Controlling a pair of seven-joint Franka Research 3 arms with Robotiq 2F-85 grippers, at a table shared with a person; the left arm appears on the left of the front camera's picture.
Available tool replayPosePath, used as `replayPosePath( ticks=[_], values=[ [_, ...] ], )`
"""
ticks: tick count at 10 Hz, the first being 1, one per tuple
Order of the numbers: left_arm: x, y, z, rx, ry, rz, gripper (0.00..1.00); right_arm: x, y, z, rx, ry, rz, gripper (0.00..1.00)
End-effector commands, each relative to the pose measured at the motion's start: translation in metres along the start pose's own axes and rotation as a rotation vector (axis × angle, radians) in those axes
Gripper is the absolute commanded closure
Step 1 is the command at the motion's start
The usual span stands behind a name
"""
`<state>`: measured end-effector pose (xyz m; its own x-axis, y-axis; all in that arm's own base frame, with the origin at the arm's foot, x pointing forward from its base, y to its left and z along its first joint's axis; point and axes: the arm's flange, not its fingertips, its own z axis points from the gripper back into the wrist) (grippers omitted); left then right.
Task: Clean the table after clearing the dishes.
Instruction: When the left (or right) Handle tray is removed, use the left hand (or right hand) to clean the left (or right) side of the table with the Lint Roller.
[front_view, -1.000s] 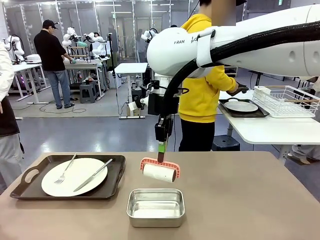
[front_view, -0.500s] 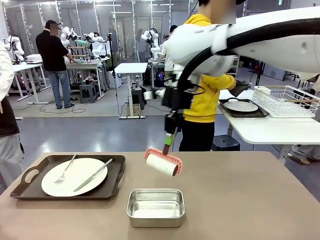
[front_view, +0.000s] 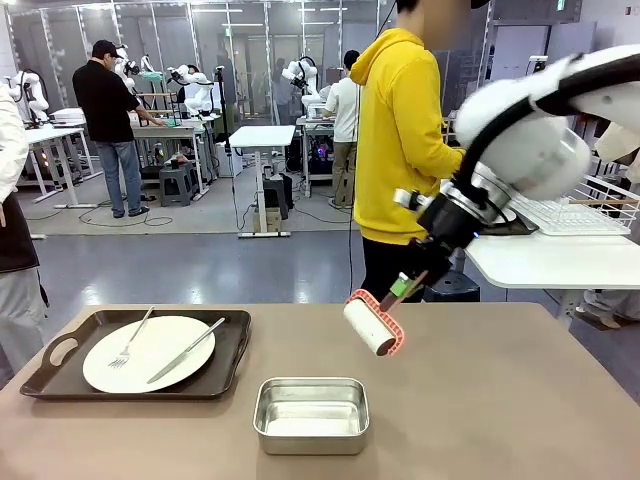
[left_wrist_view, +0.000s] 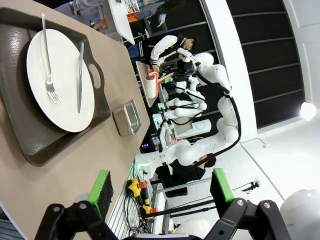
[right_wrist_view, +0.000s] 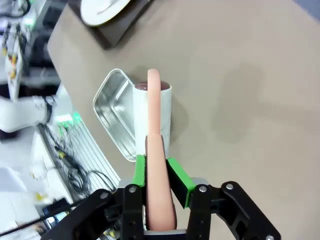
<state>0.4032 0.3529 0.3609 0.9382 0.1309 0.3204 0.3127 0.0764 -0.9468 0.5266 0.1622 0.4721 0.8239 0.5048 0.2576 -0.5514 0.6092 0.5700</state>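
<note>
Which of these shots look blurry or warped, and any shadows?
Front view: right arm smeared by motion, tray sharp. Left wrist view: rolled sideways, wide-angle bending. Right wrist view: somewhat blurred by motion, soft shadow on the table beside the lint roller.

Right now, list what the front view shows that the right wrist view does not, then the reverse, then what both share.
Front view adds: the person in a yellow hoodie at the far side, and the fork and knife on the plate. Right wrist view adds: a close look at the right gripper, green pads shut on the lint roller by its pink handle. Both share: the roller held tilted over the table, the steel pan, and the tray with the plate.
</note>
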Motion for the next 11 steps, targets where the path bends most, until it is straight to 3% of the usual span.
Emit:
replayPosePath(
  ticks=[1,4,11],
  values=[
    [-0.004,-0.002,0.001,0.007,0.0,-0.002,0.0,-0.029,-0.018,-0.009,0.097,-0.17,-0.11,0.77],
    [-0.004,-0.002,0.001,0.007,0.0,-0.002,0.0,-0.034,-0.052,-0.021,0.136,-0.246,-0.209,0.77],
    [-0.004,-0.002,0.001,0.007,0.0,-0.002,0.0,-0.043,-0.083,-0.047,0.061,-0.226,-0.462,0.77]
  ],
)
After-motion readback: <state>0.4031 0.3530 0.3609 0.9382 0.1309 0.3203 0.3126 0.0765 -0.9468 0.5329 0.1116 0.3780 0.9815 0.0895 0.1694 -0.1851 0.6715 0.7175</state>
